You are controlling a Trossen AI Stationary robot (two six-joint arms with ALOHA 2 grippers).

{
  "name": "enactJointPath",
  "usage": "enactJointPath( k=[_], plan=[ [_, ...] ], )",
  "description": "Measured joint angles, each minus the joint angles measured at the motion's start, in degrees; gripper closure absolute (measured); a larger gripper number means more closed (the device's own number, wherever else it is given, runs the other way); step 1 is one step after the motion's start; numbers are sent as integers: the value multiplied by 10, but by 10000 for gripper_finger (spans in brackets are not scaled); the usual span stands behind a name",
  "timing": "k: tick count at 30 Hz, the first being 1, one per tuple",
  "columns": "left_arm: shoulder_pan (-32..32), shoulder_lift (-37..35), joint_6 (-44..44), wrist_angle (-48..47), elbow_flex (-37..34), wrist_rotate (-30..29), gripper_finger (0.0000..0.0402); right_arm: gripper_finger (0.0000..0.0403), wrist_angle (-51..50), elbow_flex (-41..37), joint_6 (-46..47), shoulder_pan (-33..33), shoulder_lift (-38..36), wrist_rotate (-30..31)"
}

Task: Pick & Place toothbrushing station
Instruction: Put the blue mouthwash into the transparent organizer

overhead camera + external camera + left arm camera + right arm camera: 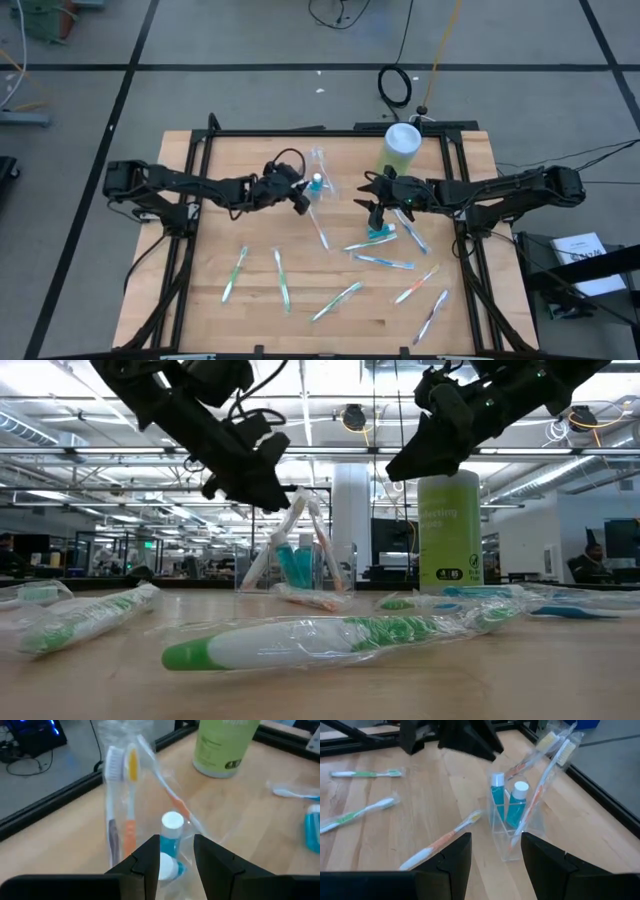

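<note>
Clearly, the clear container (pixel 318 182) is the heart of the station: it stands upright just above the middle of the high view, holding two teal tubes (pixel 506 805) and a couple of wrapped toothbrushes (pixel 543 776) that lean out over its rim. We judge it light, thin-walled and easy to tip, since the tall brushes put weight high up; a nudge at the rim could topple it. The tubes look small, stiff and smooth, so we would take one by its body just under the white cap, where two fingers can close squarely.

Loose toothbrushes (pixel 336 301) lie scattered across the lower half of the tabletop (pixel 250 310), each sealed in crinkly clear film. We expect them to be light and rigid but slippery in that wrap, best pinched across the thicker handle near its middle.

Our left gripper (pixel 176 857) hangs over the container, its fingers partly open on either side of a tube cap and not yet touching it, as far as we can see. The right gripper (pixel 377 203) hovers to the right of centre, jaws apart and empty, above the brushes there. A tall green canister (pixel 399 148) stands at the upper right of the wood, just behind it.
</note>
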Motion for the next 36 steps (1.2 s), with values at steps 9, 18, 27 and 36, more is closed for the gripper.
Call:
enactJointPath(
  k=[9, 18, 27, 36],
  plan=[
    [6, 42, -80, 14, 0, 11, 280, 236, 3, 0, -2, 0, 0, 0],
    [16, 46, -148, 0, 0, 12, 280, 236, 3, 0, -2, 0, 0, 1],
    [16, 46, -203, -1, 0, 9, 280, 236, 4, 0, -2, 0, 0, 1],
    [16, 46, -201, -5, 0, -18, 280, 236, 4, 0, -2, 0, 0, 1]
  ],
)
